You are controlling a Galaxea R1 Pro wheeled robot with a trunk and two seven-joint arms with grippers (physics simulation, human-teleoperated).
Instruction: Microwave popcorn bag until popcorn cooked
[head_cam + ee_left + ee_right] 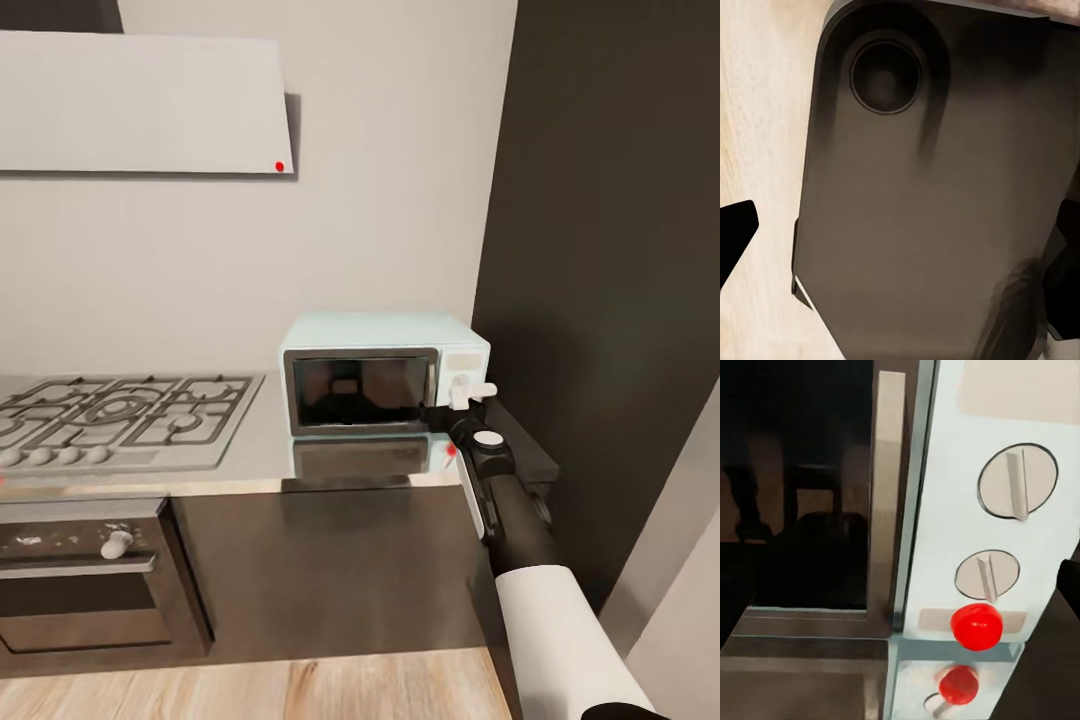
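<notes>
The pale blue microwave point(385, 372) stands on the grey countertop point(255, 455) against the wall, its dark glass door point(802, 487) closed. The right wrist view looks close at the door's vertical handle point(886, 495), two white knobs point(1018, 481) and a red dot point(976, 626). My right gripper point(447, 418) is at the lower front corner of the control panel, and I cannot tell how its fingers stand. Dim shapes lie behind the glass; I cannot make out the popcorn bag or popcorn. My left gripper point(900, 240) hangs open over my own dark base point(937, 195) and the wood floor.
A gas hob point(120, 415) sits left of the microwave, with a dark oven point(90, 580) under it. A pale range hood point(150, 100) hangs above. A tall dark cabinet point(610, 250) rises directly right of the microwave. Pale plank floor point(250, 690) lies in front of the cabinets.
</notes>
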